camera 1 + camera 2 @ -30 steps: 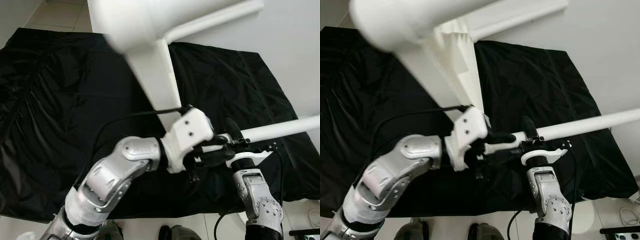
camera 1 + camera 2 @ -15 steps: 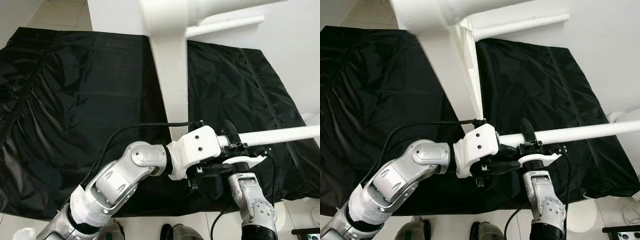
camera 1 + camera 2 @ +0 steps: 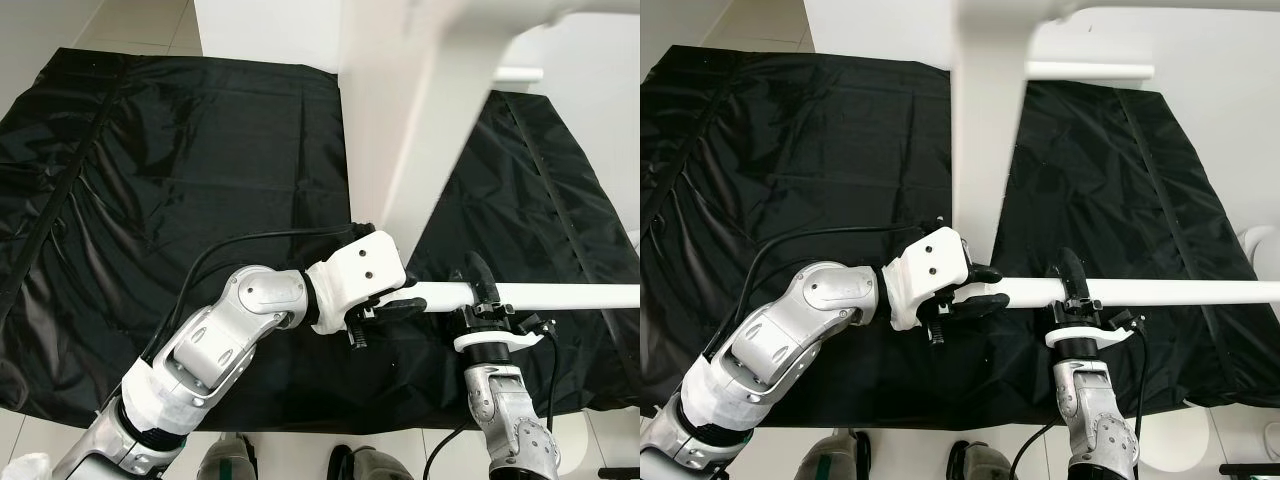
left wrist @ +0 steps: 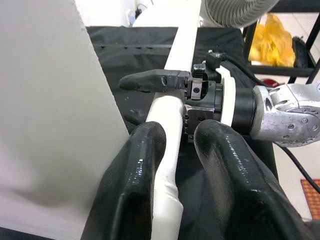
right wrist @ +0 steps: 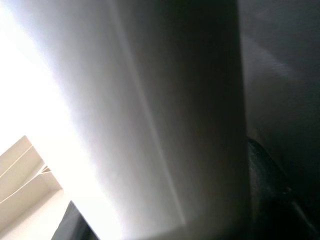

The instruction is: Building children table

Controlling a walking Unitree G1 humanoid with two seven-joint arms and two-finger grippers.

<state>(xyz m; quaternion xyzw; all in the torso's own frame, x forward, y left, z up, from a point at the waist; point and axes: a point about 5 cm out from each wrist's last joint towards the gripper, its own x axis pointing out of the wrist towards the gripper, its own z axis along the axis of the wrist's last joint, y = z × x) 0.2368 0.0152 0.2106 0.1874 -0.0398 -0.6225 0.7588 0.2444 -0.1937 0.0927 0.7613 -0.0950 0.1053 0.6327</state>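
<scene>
A black sheet (image 3: 180,180) is covering the floor under us. We are clamping our left gripper (image 3: 985,289) on a white leg (image 3: 1160,292) held level above the sheet, and our right gripper (image 3: 1072,285) is closing on it just beside. A white panel (image 3: 400,130) is rising above the leg's near end.

Premises appear to be an indoor domestic room with a pale tiled floor (image 3: 120,25) and plain white walls. A black sheet (image 3: 180,190) is spread across the floor as a work area. A shelving rack (image 4: 305,45) holds a yellow bag (image 4: 272,37).
</scene>
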